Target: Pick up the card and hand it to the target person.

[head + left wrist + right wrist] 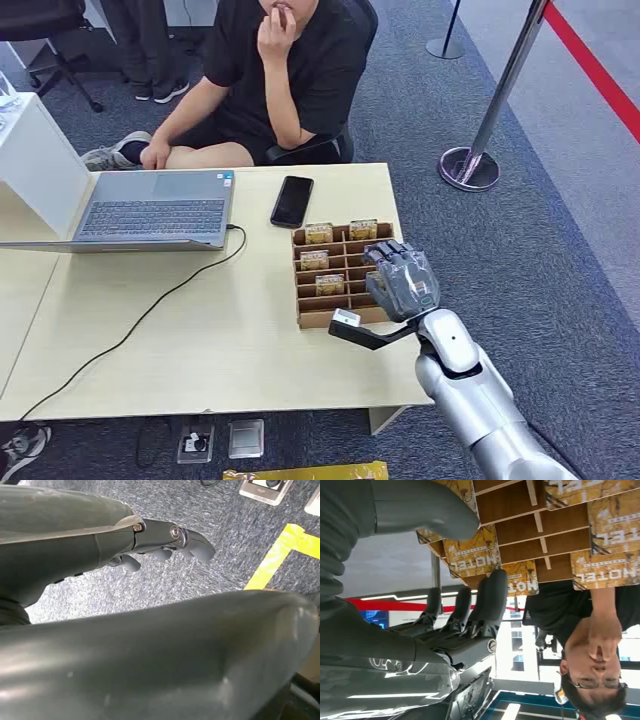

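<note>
A brown slotted card rack (309,320) stands on the table near its right edge, with several yellow cards upright in its slots, such as three cards (314,260) in the left column. My right hand (400,280) hovers over the rack's right side, hiding the slots there. In the right wrist view a yellow "HOTEL" card (471,555) shows in the wide gap between the thumb (433,510) and the dark fingers (491,597), which hold nothing. A person in a black shirt (302,80) sits behind the table. My left hand (158,540) hangs over the carpet, fingers loose and empty.
An open laptop (151,205) sits on the table's left half, its black cable (151,310) trailing toward the front edge. A black phone (292,200) lies just behind the rack. A white box (38,160) stands far left. A stanchion base (469,168) is on the carpet to the right.
</note>
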{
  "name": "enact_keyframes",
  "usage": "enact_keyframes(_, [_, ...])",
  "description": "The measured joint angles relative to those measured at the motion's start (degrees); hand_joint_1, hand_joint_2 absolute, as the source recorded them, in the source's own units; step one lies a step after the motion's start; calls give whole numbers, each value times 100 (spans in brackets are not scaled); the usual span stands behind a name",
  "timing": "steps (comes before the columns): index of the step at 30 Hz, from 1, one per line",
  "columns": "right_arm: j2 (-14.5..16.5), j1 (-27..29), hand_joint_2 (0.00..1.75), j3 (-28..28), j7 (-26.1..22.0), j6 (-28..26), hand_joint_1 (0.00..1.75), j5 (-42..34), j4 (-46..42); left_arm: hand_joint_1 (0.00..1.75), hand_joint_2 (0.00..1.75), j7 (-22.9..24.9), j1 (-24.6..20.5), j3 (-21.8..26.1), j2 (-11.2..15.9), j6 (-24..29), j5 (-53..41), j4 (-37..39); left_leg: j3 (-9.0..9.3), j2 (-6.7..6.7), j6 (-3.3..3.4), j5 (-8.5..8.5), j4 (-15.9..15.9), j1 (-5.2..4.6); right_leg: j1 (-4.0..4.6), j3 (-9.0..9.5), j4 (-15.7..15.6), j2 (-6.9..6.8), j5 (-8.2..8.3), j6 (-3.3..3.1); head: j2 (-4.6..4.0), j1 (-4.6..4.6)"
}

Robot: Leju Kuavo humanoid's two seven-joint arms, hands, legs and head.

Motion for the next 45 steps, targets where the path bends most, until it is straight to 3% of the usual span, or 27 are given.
enact_keyframes(45, [13,1,175,0,-2,17,87,11,-1,0,0,0,0,0,0,-13,-2,0,0,0,0,0,0,0,0,0,0,0,0,0,-2,0])
